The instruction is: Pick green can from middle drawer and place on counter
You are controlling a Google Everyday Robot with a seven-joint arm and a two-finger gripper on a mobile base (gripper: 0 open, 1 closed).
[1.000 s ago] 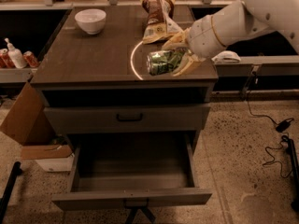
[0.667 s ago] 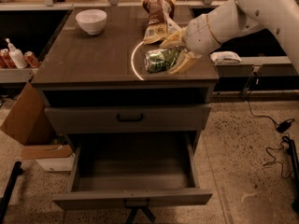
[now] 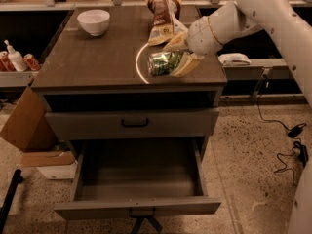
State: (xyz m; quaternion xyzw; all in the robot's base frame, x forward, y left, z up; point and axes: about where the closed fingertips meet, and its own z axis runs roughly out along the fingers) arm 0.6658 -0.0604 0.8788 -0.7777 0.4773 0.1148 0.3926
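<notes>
While the gripper (image 3: 176,55) hovers over the counter (image 3: 92,65), its two fingers are clamped on the green can (image 3: 163,63), which lies on its side between them, beside the pale arc (image 3: 138,65). Below the gripper, nearer the camera, the middle drawer (image 3: 141,177) stands open. A snack bag (image 3: 163,18) lies just behind the gripper, a white bowl (image 3: 93,21) well apart

One gripper (image 3: 181,56), upper right of centre, clasps one green can (image 3: 163,63). One counter (image 3: 92,57) bears one white bowl (image 3: 94,21) and one snack bag (image 3: 163,13). Far left: two red cans (image 3: 31,61), one white bottle (image 3: 14,57). Bottom: one open middle drawer (image 3: 139,179), under one drawer front (image 3: 87,125).
</notes>
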